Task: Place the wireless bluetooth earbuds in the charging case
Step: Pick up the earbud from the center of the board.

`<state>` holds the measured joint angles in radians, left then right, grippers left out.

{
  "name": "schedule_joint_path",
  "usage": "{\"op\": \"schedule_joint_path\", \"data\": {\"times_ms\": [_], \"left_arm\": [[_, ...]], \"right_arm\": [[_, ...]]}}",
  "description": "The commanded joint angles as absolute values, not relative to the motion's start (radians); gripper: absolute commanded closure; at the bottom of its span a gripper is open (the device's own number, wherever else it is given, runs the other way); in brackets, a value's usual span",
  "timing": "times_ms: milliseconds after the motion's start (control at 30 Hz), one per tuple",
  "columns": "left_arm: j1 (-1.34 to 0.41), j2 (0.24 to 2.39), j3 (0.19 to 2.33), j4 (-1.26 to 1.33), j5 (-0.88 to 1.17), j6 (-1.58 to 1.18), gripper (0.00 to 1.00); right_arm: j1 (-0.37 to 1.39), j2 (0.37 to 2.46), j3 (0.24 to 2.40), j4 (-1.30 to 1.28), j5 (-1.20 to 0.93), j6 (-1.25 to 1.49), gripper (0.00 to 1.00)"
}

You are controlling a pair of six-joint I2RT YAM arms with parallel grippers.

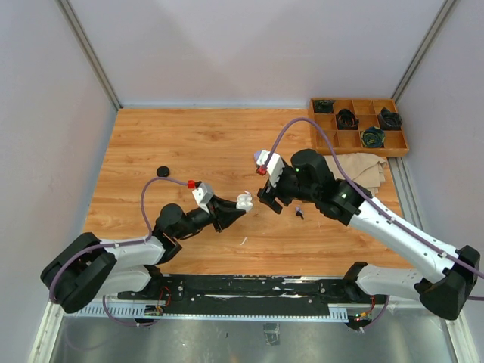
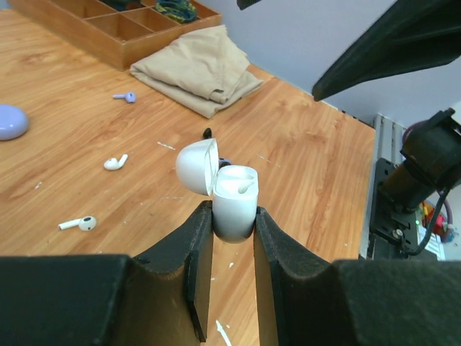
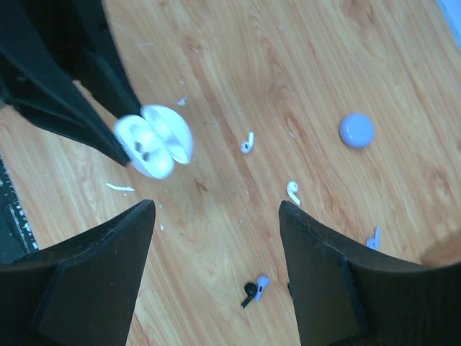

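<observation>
Viewing top cam, we're seeing left gripper (image 1: 240, 204) clamping the open charging case (image 1: 243, 200) mid-frame, right gripper (image 1: 268, 198) beside. Left wrist: no bud sitting inside; white earbuds (image 2: 86, 223) lying lower left, tiny, light, slick, so pinching stems looks best. Right wrist alone is showing its jaws apart, empty.

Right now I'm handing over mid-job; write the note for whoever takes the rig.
Left pincer: shut on the open white charging case. Right pincer: open, empty, close to the case.
Loose on the table: two white earbuds, a lilac earbud, a black earbud beside another lilac one; closed lilac case too.
Done: no bud seated in the held case yet.
To do: pick up and seat the loose buds.
</observation>
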<state>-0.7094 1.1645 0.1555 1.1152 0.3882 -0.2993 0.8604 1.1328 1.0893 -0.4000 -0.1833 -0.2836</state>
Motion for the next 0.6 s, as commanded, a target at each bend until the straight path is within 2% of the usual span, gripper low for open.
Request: {"op": "schedule_joint_path", "data": {"times_ms": [0, 267, 567], "left_arm": [[-0.687, 1.169, 0.145, 1.174, 0.334, -0.314, 1.0], [-0.611, 1.15, 0.137, 1.162, 0.308, -0.302, 1.0], [-0.592, 1.163, 0.123, 1.161, 0.215, -0.199, 1.0]], "right_arm": [[0.759, 1.137, 1.047, -0.347, -0.188, -0.19, 0.29], [0.6, 1.22, 0.996, -0.264, -0.238, -0.093, 0.29], [0.509, 1.445, 1.056, -0.224, -0.21, -0.047, 0.28]]}}
